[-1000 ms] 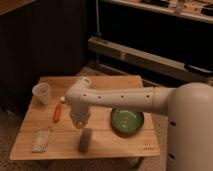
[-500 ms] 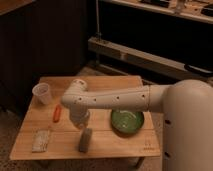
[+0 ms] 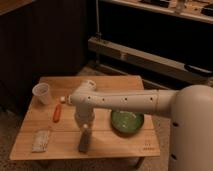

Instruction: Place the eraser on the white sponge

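The eraser (image 3: 84, 143) is a dark grey oblong block lying near the front edge of the wooden table (image 3: 65, 150), a little left of centre. The white sponge (image 3: 41, 140) is a flat pale pad at the front left, about a hand's width left of the eraser. My gripper (image 3: 85, 128) hangs from the white arm, pointing down right over the far end of the eraser, not touching it. The arm hides part of the table behind it.
A clear plastic cup (image 3: 42, 93) stands at the back left. A slim orange-red stick (image 3: 57, 113) lies between the cup and the sponge. A green dish (image 3: 127, 122) sits to the right of the eraser. The table's front edge is just below the eraser.
The arm has barely moved; my gripper has opened above the far end of the eraser. The objects have not moved.
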### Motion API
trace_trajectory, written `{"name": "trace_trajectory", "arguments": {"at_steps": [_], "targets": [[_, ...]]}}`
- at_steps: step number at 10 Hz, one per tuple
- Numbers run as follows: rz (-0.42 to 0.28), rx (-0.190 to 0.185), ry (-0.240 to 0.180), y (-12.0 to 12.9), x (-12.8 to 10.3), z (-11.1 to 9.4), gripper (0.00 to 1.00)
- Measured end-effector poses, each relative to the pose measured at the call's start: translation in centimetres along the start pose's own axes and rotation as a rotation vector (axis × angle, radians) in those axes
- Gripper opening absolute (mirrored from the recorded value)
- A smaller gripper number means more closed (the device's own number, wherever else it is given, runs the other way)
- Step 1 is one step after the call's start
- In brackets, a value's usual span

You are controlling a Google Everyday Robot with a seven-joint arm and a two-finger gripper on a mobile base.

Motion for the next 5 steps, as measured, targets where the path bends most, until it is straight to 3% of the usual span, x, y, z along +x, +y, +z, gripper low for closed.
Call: {"name": "trace_trajectory", "arguments": {"at_steps": [5], "targets": [[-0.013,0.035,-0.017,0.2,-0.6,1.7,0.8]]}}
